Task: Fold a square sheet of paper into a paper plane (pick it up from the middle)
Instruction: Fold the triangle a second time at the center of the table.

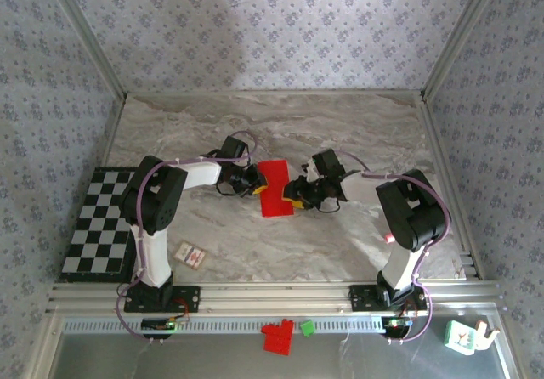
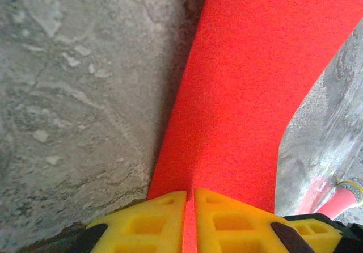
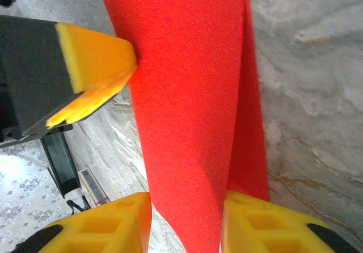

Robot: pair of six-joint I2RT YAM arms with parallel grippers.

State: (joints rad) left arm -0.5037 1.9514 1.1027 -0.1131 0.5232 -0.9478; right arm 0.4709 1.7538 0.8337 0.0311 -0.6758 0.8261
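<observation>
The square sheet of paper point(image 1: 274, 189) is bright red, creased lengthwise and partly lifted off the marble table. My left gripper point(image 1: 255, 188) is shut on its left edge. In the left wrist view the yellow fingers point(image 2: 153, 222) pinch a thin strip of the paper point(image 2: 244, 94), which curves up and away. My right gripper point(image 1: 294, 198) stands at the sheet's right side. In the right wrist view it point(image 3: 187, 227) is open, its yellow pads point(image 3: 108, 227) wide apart, with the folded paper point(image 3: 187, 83) running between them. The left gripper's finger point(image 3: 93, 60) touches the paper from the left.
A black-and-white checkerboard point(image 1: 98, 222) lies at the table's left edge. A small white card with a red mark point(image 1: 191, 256) sits near the left arm's base. Below the front rail are a red toy-brick block point(image 1: 277, 336), a green block point(image 1: 307, 327) and a white-green object point(image 1: 463, 336).
</observation>
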